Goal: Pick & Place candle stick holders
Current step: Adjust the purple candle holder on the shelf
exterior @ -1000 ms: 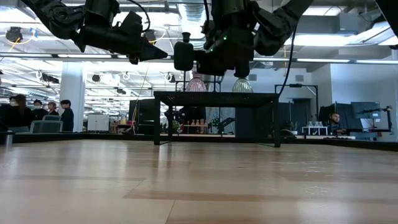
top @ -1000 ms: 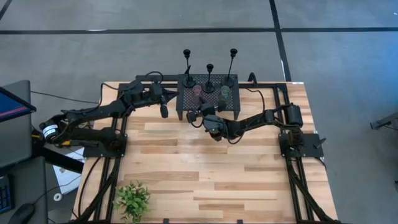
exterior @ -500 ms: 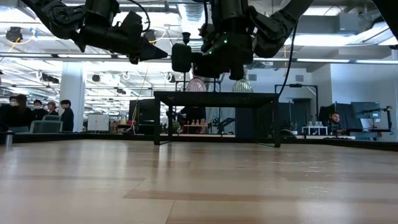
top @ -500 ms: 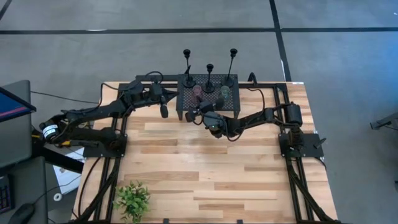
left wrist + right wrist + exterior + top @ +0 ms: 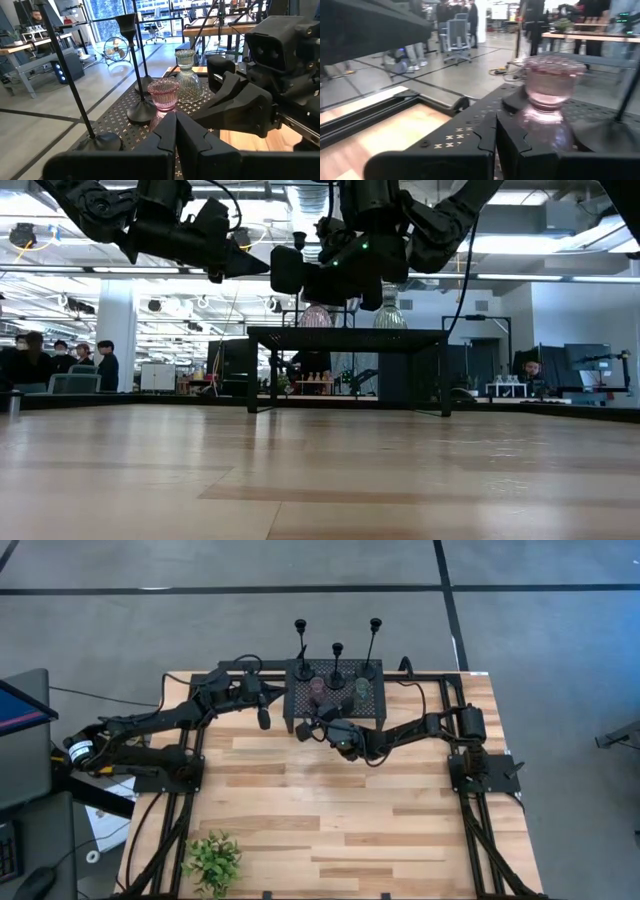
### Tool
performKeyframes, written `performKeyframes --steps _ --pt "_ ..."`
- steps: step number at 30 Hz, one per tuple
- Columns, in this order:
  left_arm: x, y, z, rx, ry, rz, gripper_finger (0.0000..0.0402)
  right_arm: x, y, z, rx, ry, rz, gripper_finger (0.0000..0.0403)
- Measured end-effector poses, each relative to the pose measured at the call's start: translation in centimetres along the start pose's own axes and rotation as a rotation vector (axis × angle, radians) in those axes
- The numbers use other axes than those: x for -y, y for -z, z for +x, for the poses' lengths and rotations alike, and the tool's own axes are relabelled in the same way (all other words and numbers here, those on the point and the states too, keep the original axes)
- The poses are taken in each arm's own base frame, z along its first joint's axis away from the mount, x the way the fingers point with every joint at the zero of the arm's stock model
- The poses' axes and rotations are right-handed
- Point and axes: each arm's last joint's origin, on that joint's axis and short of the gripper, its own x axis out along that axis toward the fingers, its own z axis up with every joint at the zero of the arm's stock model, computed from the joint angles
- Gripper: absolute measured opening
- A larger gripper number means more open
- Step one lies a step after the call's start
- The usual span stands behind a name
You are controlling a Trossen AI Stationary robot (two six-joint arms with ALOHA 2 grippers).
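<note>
Three slim black candle stick holders [image 5: 301,652] [image 5: 338,664] [image 5: 372,648] stand by their round bases on the far part of a black perforated stand [image 5: 372,712] at the table's far middle. In the left wrist view they show as thin stems [image 5: 134,65]. My left gripper [image 5: 264,720] [image 5: 176,134] hangs shut just left of the stand, pointing level at it. My right gripper [image 5: 304,730] [image 5: 496,134] is shut at the stand's near left corner, a little above its top [image 5: 470,125]. Neither holds anything.
A pink glass cup [image 5: 316,690] [image 5: 551,80] and a clear glass cup [image 5: 360,688] [image 5: 186,75] stand on the stand in front of the candlesticks. A small leafy plant [image 5: 212,858] sits at the near left corner. People sit in the room behind [image 5: 60,360].
My right gripper has swung at its wrist, its shut fingers turning toward the table's left edge along the stand's near side. Nothing else has moved.
</note>
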Motion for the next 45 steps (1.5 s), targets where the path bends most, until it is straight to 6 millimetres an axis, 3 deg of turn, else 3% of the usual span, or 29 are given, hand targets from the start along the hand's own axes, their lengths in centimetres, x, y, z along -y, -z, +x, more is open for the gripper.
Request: performKeyframes --steps 10,20,29,39,45 --pt "0.1 0.0 0.0 0.002 0.024 -0.001 0.0005 0.4 0.0 0.1 0.012 0.099 0.0 0.0" --pt "0.1 0.0 0.0 0.002 0.025 -0.001 0.0005 1.7 -0.2 1.6 0.011 0.145 -0.025 0.0" --pt "0.1 0.0 0.0 0.002 0.025 -0.001 0.0005 1.9 -0.2 2.0 0.003 0.083 -0.02 0.0" --pt "-0.1 0.0 0.0 -0.001 0.009 0.0 0.0005 0.4 -0.2 0.4 0.001 0.017 -0.029 0.0" --pt "-0.7 0.7 0.2 -0.03 -0.025 0.048 0.0005 -1.1 -2.8 -3.6 -0.027 -0.1 -0.157 0.0"
